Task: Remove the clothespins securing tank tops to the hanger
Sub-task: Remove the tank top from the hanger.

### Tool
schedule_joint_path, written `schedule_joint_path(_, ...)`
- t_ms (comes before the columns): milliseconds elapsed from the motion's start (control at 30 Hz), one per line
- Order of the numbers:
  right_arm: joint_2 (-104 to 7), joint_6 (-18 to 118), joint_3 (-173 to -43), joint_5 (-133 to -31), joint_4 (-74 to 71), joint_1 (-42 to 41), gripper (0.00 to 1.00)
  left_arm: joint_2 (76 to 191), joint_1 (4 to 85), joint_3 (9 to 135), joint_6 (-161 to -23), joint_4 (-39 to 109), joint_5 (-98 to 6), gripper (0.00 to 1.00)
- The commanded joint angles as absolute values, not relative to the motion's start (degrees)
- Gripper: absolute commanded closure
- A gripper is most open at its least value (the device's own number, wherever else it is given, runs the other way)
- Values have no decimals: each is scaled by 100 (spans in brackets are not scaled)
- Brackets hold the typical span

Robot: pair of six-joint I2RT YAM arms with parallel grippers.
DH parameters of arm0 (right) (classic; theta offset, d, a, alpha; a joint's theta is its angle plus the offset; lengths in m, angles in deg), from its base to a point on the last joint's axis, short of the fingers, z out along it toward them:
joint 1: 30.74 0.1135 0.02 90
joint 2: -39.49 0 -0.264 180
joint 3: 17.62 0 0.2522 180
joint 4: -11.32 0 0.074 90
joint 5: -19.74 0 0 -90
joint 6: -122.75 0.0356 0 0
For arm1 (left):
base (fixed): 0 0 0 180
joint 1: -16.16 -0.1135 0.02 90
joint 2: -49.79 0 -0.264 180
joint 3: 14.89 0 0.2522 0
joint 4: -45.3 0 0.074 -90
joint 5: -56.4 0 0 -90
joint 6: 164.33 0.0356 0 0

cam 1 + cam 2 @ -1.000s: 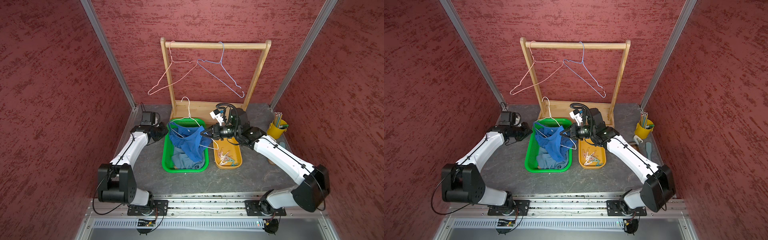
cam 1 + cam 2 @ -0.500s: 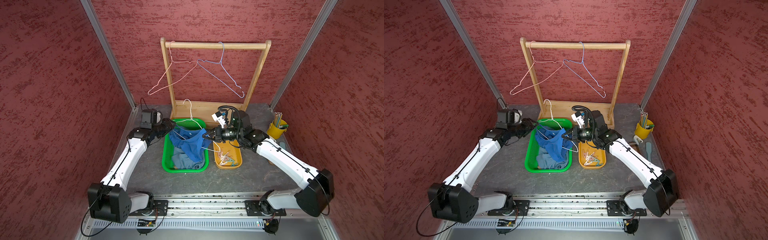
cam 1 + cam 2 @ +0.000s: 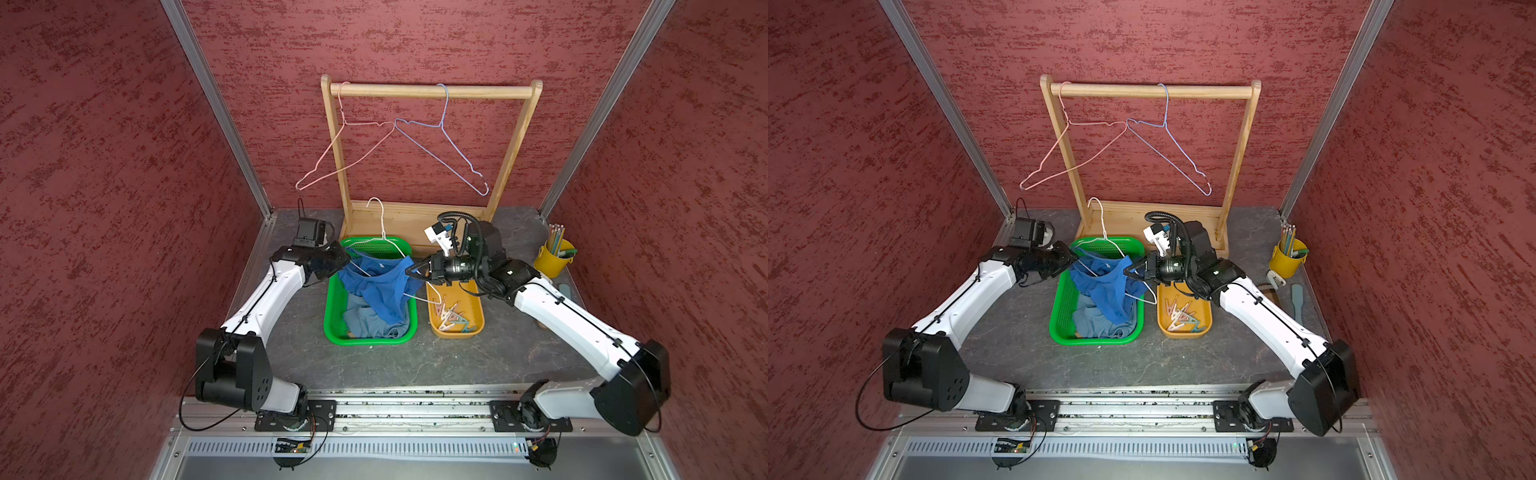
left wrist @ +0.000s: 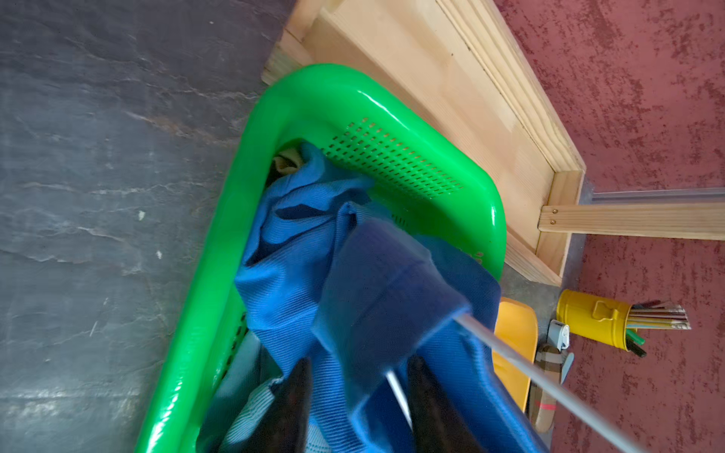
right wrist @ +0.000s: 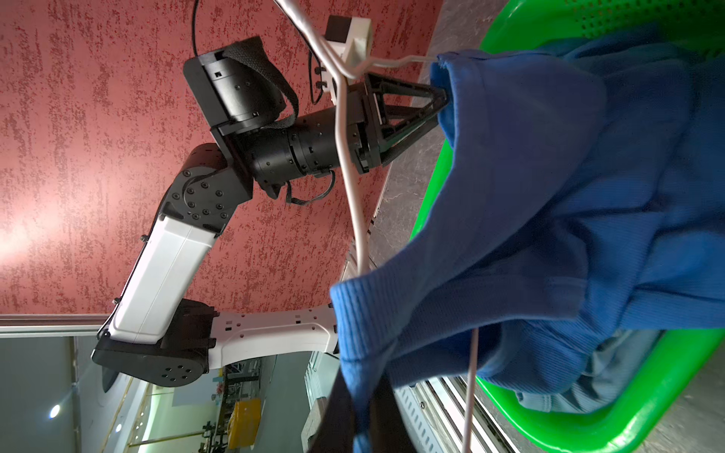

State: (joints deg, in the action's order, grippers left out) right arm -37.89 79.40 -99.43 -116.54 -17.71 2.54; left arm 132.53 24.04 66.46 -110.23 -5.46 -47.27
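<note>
- Black-fingered right gripper [image 3: 409, 272] closed tight on the right-hand strap of the royal blue tank top [image 3: 382, 286], with the wire of the white hanger [image 5: 352, 188] passing just beside the pinch.
- Left gripper [image 4: 359, 364] at the hanger's left shoulder, jaws a narrow way apart, with a fold of blue fabric and the wire lying between them. Cannot tell whether pinching or only standing around them.
- Spanning the gap between the two grippers: the hanger, tilted, with its hook rising towards the far side. Royal blue top draped over the wire and sagging into the green basket [image 3: 330, 311] below.
- Crumpled in the near half of that basket, under the hanging blue cloth: the grey-blue tank top [image 3: 365, 324].
- Deep in the basket's far end, seen only in the left wrist view: a scrap of the tan-brown tank top [image 4: 288, 162].
- Just right of the basket, the orange tray [image 3: 469, 299], holding the clothespins [image 3: 446, 316] in a loose pile of pink, white and pale teal, well apart from the hanger's wire.
- Against the far wall, the wooden rack [image 3: 432, 90], with a pink wire hanger [image 3: 368, 123] and a blue wire hanger [image 3: 417, 124] hooked over its rail.
- Far right on the dark tabletop, a yellow cup [image 3: 552, 262] stuffed with pencils.
</note>
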Motion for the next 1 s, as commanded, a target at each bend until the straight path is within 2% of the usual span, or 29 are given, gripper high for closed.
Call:
schedule_joint_path(0,-3568,7928,-9916,-11638,-1620,277,100,13292,2287,6755,-10878,-696,-4611,79)
schedule_joint_path(100,-3540,7929,-9847,-11631,-1624,275,100,13326,2236,6757,-10861,-712,-4625,99)
schedule_joint_path(133,-3531,7931,-9828,-11631,-1608,274,100,13358,2217,6764,-10848,-714,-4654,100)
schedule_joint_path(600,-2802,8225,-9533,-11860,-1589,285,100,13998,1664,7255,-10847,-684,-5162,100)
schedule_joint_path(700,-2614,8498,-9406,-11840,-1284,292,100,13978,1740,7136,-10995,-570,-5456,100)
schedule_joint_path(833,-2656,8628,-9417,-11613,-1029,302,100,13536,2261,6650,-11389,-391,-5594,100)
schedule_joint_path(900,-2791,8654,-9499,-11491,-897,311,100,13249,2608,6489,-11513,-513,-5426,94)
schedule_joint_path(967,-2964,8632,-9615,-11337,-814,331,100,12901,2867,6285,-11747,-616,-5299,74)
